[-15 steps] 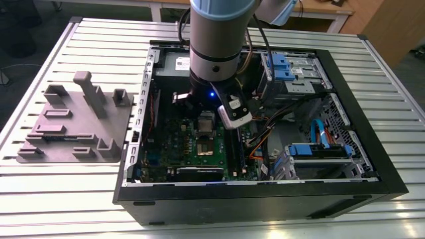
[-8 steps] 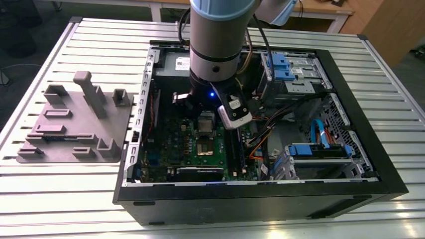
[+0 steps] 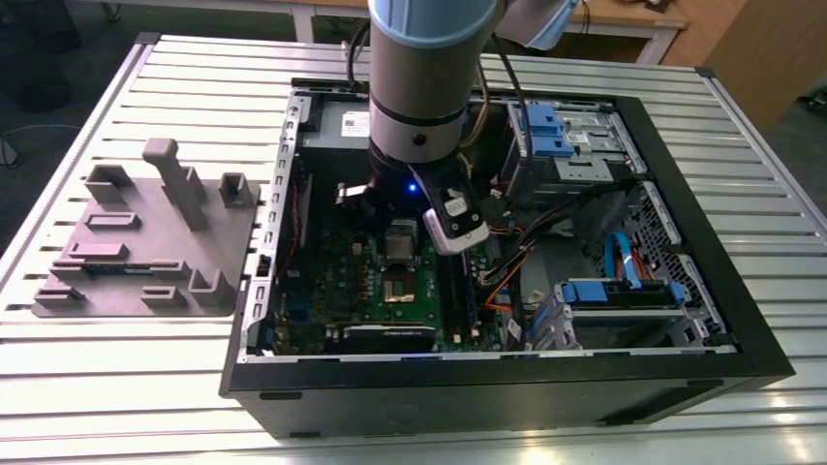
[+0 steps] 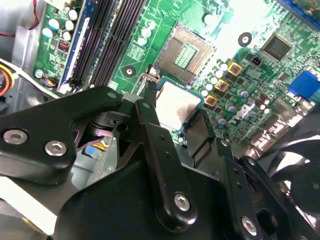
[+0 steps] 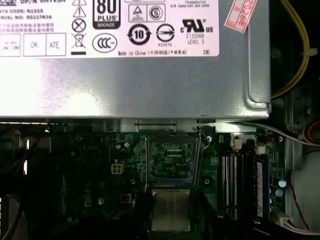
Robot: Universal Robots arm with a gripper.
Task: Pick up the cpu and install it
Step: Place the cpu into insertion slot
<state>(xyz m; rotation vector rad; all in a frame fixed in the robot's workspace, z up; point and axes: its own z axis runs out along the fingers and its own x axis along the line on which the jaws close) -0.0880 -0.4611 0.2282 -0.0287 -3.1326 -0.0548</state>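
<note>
The cpu (image 5: 171, 210) (image 4: 177, 106) is a small silvery square chip in both wrist views. My gripper (image 5: 171, 211) (image 4: 175, 114) is shut on it, with a black finger (image 4: 146, 112) against each of two opposite edges. It hangs just above the green motherboard (image 4: 240, 65), beside the open socket (image 5: 172, 160) (image 4: 186, 52), whose lever stands raised. In the exterior view the arm reaches down into the open computer case, with the gripper (image 3: 395, 228) over the middle of the motherboard (image 3: 368, 305).
A grey power supply box (image 5: 150, 85) with a white label sits close beyond the socket. Long black memory slots (image 5: 232, 180) run beside it. Blue drive cages (image 3: 556, 136) and cables fill the case's right side. A grey parts fixture (image 3: 142, 242) lies left of the case (image 3: 517, 363).
</note>
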